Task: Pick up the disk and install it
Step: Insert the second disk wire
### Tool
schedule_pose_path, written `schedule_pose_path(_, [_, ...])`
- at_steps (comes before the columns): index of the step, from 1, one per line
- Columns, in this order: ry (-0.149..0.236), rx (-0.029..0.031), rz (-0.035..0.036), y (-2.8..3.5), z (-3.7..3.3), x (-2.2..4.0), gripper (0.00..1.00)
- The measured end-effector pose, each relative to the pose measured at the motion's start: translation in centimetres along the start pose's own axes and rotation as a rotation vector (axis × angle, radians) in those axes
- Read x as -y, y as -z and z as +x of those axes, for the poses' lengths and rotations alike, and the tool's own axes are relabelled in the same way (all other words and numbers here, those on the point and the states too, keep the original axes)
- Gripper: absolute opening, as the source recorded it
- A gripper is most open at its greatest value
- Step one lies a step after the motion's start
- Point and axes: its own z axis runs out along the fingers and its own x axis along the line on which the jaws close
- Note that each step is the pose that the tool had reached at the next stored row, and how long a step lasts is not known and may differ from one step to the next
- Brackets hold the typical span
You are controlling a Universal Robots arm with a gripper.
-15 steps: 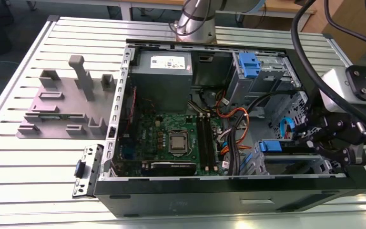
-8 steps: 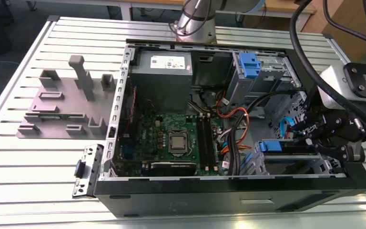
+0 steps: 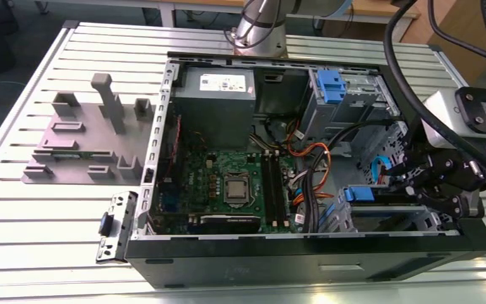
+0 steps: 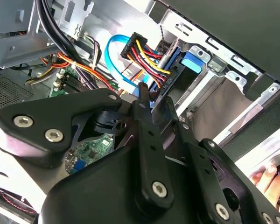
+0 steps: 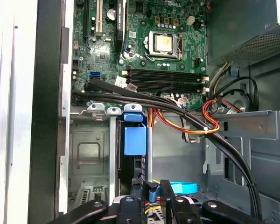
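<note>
The disk point(image 5: 134, 139) stands on edge in the lower drive bay of the open computer case point(image 3: 311, 253), its blue caddy handle facing out; the handle also shows in the exterior view point(image 3: 359, 193) and in the second wrist view point(image 4: 192, 60). My gripper point(image 5: 157, 189) reaches in at the bay, a short way back from the handle. Its black fingers point(image 4: 142, 100) are part open with the end of the disk between them. In the exterior view the gripper point(image 3: 405, 174) hangs over the case's right side, beside the bay.
Black, orange and blue cables point(image 5: 177, 112) run across the bay and near the fingers. A second blue caddy point(image 3: 331, 85) sits in the upper bay beside the grey power supply point(image 3: 218, 95). A grey fixture point(image 3: 91, 133) stands at the exterior view's left. A person's hand point(image 4: 270, 182) shows outside the case.
</note>
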Motion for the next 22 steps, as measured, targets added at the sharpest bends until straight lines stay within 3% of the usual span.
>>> schedule_pose_path(7, [0.0, 0.0, 0.0, 0.0, 0.0, 0.0, 0.29])
schedule_pose_path(10, [0.0, -0.0002, 0.0, 0.01, 0.0, 0.0, 0.18])
schedule_pose_path(22, [0.0, 0.0001, 0.0, 0.05, 0.01, -0.01, 0.18])
